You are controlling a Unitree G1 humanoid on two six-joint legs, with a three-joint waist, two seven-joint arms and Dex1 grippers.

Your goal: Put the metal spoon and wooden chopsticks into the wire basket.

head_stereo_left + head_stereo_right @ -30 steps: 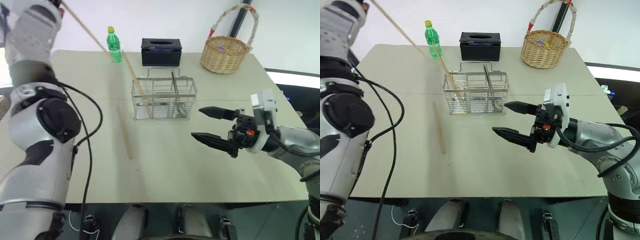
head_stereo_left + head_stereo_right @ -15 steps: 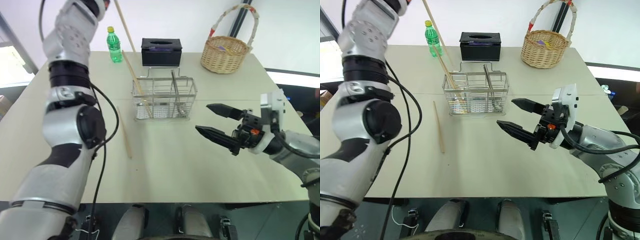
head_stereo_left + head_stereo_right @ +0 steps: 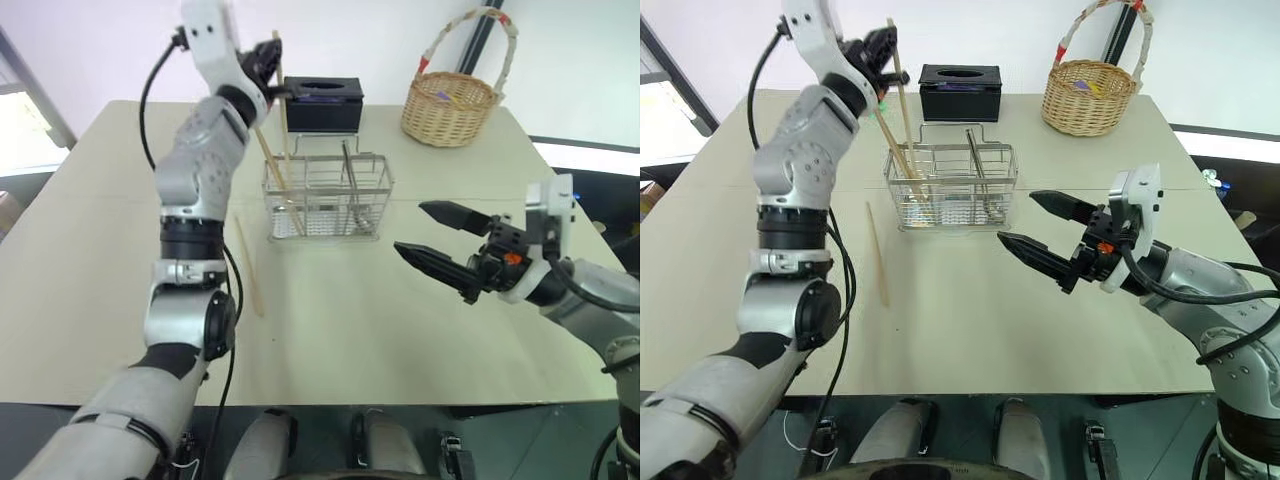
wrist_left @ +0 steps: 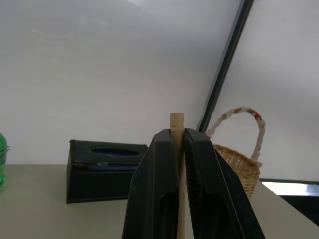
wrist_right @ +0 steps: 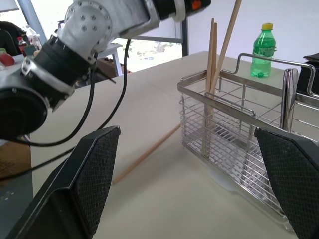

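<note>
Nearest, at the right of the left eye view, the right pincer [image 3: 432,243] hangs with its two black fingers spread wide and nothing between them, pointing toward the middle of the pale beige counter [image 3: 400,330].

Left of centre, one loose pale tan wooden chopstick [image 3: 248,267] lies flat on the counter, its long axis running from lower right to upper left, just beside the left end of the basket and apart from it. It sits on the left arm's side, well apart from the right pincer, so I judge the left arm the nearer one for it.

Behind it, in the upper middle of the frame, stands the rectangular silver wire-mesh basket [image 3: 325,196]. A chopstick already leans in its left compartment, and what I take to be the small shiny metal spoon [image 3: 350,176] stands by the middle divider.

Farthest, at the upper left of centre, the left pincer [image 3: 274,68] is clamped shut on another pale wooden chopstick [image 3: 284,120]; the left wrist view shows the stick's end just clear of the closed fingers [image 4: 154,184]. This stick hangs close to upright, its lower part down at the basket's left compartment; whether its tip is already inside, I cannot tell. The coming move, as I judge it, turns on that near-vertical axis staying lined up over the left compartment before release.
</note>
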